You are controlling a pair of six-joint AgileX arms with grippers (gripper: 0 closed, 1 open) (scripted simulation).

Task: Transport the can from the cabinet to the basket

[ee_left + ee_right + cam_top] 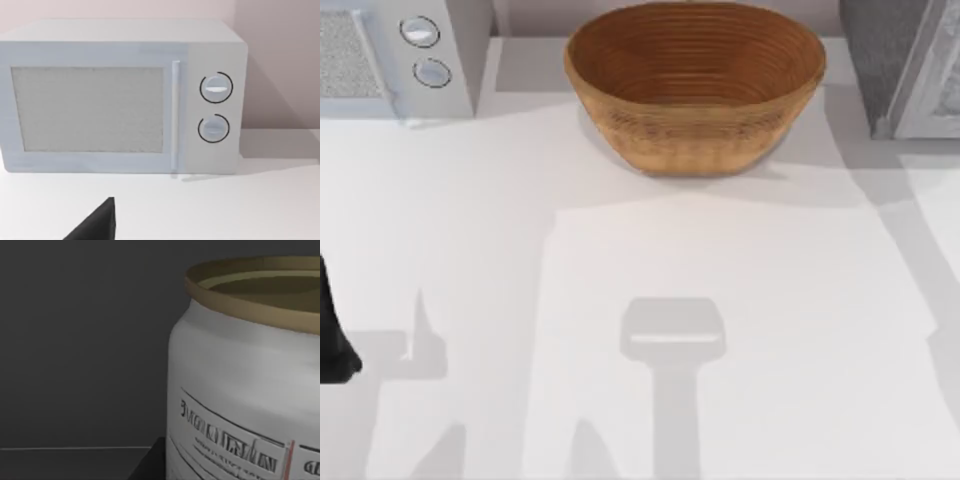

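The can [240,390] was seen upright and close in the right wrist view, against a dark wall. The basket [695,85] sat at the table's [620,300] far edge. Neither gripper's finger state could be told.

I am working in a rendered, kitchen-like setting. A white box-shaped microwave oven [120,97] with a speckled grey door window, a vertical handle and two round knobs stands at the far left of the plain white desk [720,330], against a pale pinkish wall [280,60]. A large oval woven wicker basket [695,85] in warm brown sits at the desk's far middle. A grey cabinet [905,65] stands at the far right. The surfaces look flat, clean and computer-drawn.
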